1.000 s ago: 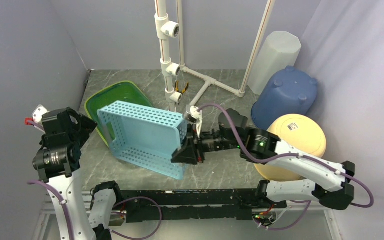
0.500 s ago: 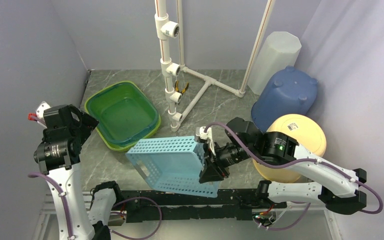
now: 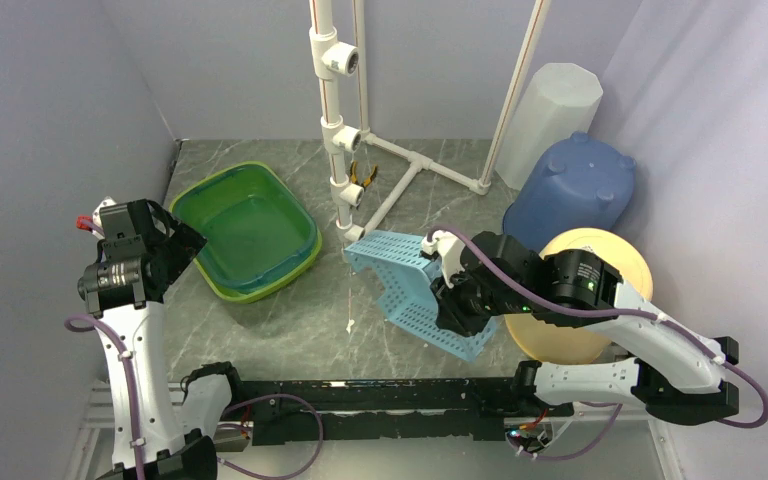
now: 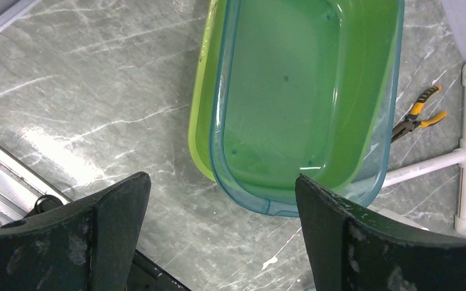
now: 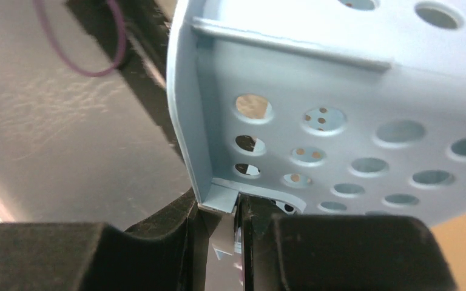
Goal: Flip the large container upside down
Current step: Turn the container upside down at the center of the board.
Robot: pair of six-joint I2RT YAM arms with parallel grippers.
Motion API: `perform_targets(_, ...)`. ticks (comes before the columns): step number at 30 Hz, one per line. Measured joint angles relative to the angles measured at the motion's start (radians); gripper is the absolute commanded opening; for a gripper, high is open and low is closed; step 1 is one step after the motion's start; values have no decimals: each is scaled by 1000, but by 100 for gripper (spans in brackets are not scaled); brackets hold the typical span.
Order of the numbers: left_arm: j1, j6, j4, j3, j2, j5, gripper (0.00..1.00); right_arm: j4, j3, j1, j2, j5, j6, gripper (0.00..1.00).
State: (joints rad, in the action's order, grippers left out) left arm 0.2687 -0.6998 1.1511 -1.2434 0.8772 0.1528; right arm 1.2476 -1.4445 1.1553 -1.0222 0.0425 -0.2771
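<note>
Soft, even overhead light glares off the marble table point(image 4: 67, 91); the right wrist's background looks blurred.

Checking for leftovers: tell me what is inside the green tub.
Nothing lies in the green tub: only its bare floor with a few dark specks. It sits nested in a lime outer tub, so the gap between them is hidden.

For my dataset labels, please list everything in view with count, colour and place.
basket: 1, light blue, tilted, centre-right, in right gripper
tubs: 2 nested, green, left
pliers: 1, yellow handles, by pipe frame
pipe frame: 1, white, back centre
bucket: 1, dark blue, upside down, back right
tall bin: 1, white, back right corner
round container: 1, cream, right
table: 1, grey marble
left gripper: 1, black, open, facing tubs
right gripper: 1, black, shut on basket
</note>
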Motion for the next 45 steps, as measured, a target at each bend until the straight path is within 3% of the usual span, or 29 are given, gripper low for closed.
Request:
perform_targets(8,0,0,-16,40,32,-53,94,149,-46,0,-98,-328,-42,0)
perform_targets(14,0,0,-30,63,44,-84,94,152,-66,0,-144,-577,-29,0)
perform_targets(23,0,3,-40,75,50,-97,94,86,26,0,-238,-795,40,0)
perform_targets(29,0,5,-48,84,50,-103,94,-77,200,0,-248,-773,125,2)
perform_targets(37,0,5,-49,94,50,-104,94,-256,376,11,-262,-603,196,12)
perform_targets(45,0,5,-64,115,50,-104,94,-358,425,23,-381,-460,276,19)
